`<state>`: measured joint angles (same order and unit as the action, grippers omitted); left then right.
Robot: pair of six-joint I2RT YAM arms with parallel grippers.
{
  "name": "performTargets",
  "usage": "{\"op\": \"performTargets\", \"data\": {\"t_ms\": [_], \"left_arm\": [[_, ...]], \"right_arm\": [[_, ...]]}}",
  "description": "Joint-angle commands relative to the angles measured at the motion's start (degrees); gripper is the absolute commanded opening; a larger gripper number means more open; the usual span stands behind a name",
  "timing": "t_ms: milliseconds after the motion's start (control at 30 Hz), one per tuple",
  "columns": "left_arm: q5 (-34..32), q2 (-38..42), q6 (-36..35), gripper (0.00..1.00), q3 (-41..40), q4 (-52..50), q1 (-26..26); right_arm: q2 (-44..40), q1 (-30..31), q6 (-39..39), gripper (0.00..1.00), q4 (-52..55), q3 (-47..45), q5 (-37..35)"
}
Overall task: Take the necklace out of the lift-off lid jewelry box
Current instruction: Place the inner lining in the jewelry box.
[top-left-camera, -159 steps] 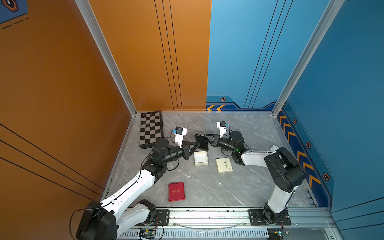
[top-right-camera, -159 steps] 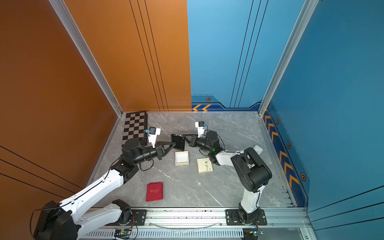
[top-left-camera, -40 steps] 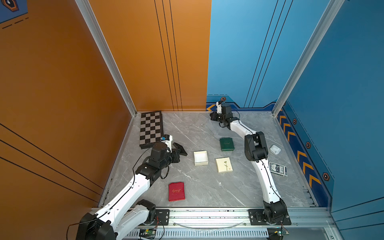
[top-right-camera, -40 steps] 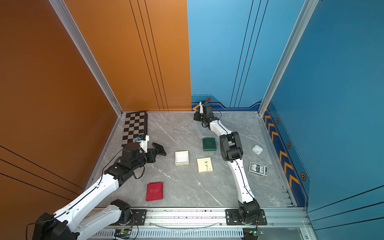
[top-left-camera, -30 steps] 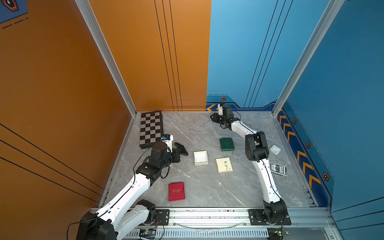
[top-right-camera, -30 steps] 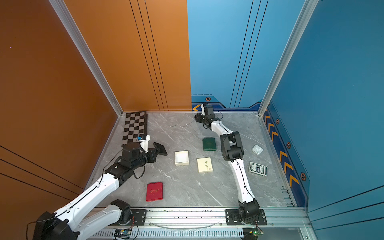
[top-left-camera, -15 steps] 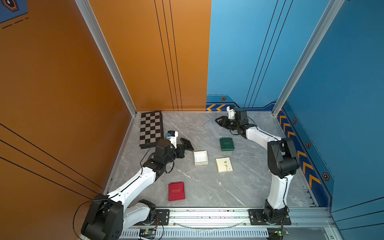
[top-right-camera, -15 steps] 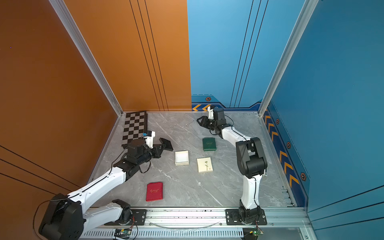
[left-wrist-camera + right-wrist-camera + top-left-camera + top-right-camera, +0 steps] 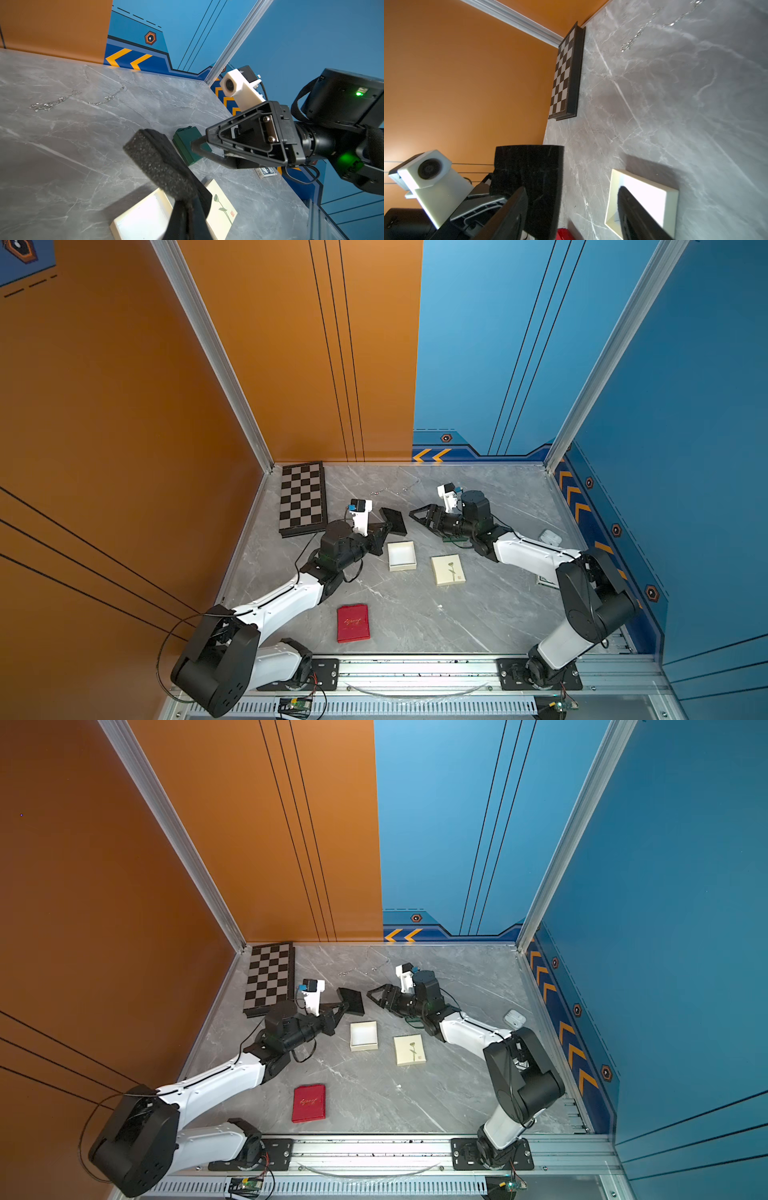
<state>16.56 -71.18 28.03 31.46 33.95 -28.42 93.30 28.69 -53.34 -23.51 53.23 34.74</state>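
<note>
In both top views the necklace (image 9: 390, 490) (image 9: 360, 969) is seen lying loose on the grey desk (image 9: 419, 614) (image 9: 374, 1094), close to the back wall, at about 12 o'clock from the jewelry box (image 9: 402, 554) (image 9: 364, 1034). The box is seen open, with its white inside exposed. Its lid (image 9: 448, 569) (image 9: 410, 1049), marked with a flower, is laid flat between 3 and 4 o'clock from the box, just beside it but apart. A black foam pad (image 9: 393, 521) (image 9: 351, 1001) is gripped by one edge in the left jaws and is held above the desk, at about 12 o'clock from the box. The right jaws are pointed at the pad from its 3 o'clock side, near it but apart.

In the left wrist view the foam pad (image 9: 158, 164) is shown clamped in the left jaws, which are closed on it. The necklace (image 9: 76, 99) is found on the bare desk (image 9: 62, 149) beyond the pad, well apart from it. The right jaws are seen from the side, and a green box (image 9: 185, 143) is partly covered by them. The open box (image 9: 145, 218) and the lid (image 9: 222, 207) are seen under the pad.

In the right wrist view the right jaws are shown standing wide open. The foam pad (image 9: 529, 172) is seen just behind one finger (image 9: 512, 212), and the open box (image 9: 650, 195) behind the other one. The necklace (image 9: 633, 41) is seen far off on the desk (image 9: 675, 93).
</note>
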Motion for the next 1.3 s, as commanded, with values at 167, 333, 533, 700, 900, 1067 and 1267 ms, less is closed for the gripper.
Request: {"op": "performTargets", "data": {"t_ms": [167, 333, 533, 700, 900, 1067, 1267], "left_arm": [[3.2, 0.1, -1.5, 0.0, -2.0, 7.0, -2.0], [3.0, 1.4, -1.4, 0.0, -3.9, 9.8, -2.2], [3.2, 1.5, -1.3, 0.0, -4.7, 10.7, -2.3], [2.4, 2.5, -1.4, 0.0, -5.6, 11.7, -2.3], [1.7, 3.6, -2.1, 0.0, -6.1, 11.7, -2.3], [1.7, 2.5, -2.4, 0.0, -5.8, 11.8, -2.3], [1.6, 0.7, -2.6, 0.0, -5.9, 12.6, -2.1]], "right_arm": [[-1.4, 2.3, -4.4, 0.69, -7.2, -1.5, 0.2], [0.1, 2.5, -6.8, 0.63, -12.3, -2.1, 1.7], [2.1, 3.0, -11.0, 0.54, -18.8, -2.5, 4.0], [2.4, 3.1, -11.0, 0.56, -19.2, -4.3, 2.9], [2.7, 3.3, -12.0, 0.56, -21.0, -5.2, 3.3], [3.1, 4.3, -13.5, 0.49, -24.2, -5.0, 4.4], [3.2, 4.7, -16.1, 0.23, -28.0, -6.2, 4.5]]}}
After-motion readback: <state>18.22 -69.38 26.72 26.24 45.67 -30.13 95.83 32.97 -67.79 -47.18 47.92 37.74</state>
